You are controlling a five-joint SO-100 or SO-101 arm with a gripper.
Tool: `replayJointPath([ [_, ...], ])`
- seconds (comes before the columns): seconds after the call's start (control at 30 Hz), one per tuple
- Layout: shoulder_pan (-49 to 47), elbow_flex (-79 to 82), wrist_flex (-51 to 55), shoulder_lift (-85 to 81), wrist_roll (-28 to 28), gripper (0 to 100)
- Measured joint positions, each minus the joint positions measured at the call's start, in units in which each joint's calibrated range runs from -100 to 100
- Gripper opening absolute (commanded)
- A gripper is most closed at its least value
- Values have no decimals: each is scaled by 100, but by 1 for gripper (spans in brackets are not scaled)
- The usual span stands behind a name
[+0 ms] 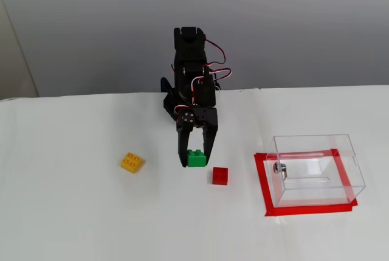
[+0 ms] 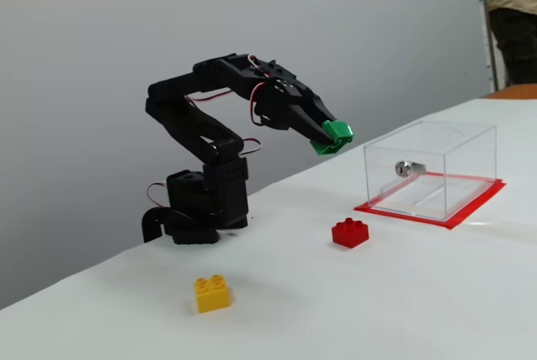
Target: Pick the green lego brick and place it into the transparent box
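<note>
The green lego brick (image 1: 196,158) is held between the fingers of my black gripper (image 1: 196,159). In the side fixed view the green lego brick (image 2: 333,136) hangs well above the white table, in the gripper (image 2: 332,137). The transparent box (image 1: 315,168) stands to the right in the top fixed view, on a red taped outline, with a small metal knob (image 1: 280,167) on its left wall. In the side fixed view the transparent box (image 2: 432,169) is right of the gripper and apart from it.
A red brick (image 1: 220,176) lies just right of and below the gripper in the top fixed view; it also shows in the side fixed view (image 2: 350,232). A yellow studded brick (image 1: 132,162) lies to the left, also in the side view (image 2: 212,293). The arm base (image 2: 201,209) stands at the back.
</note>
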Motion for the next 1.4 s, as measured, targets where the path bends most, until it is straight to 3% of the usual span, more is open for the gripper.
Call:
replayJointPath([
  [0.2, -534, -265, 0, 0, -366, 5],
  [0.9, -3205, -318, 0, 76, -410, 5],
  [1.4, -4594, -2268, 0, 2156, -410, 5],
])
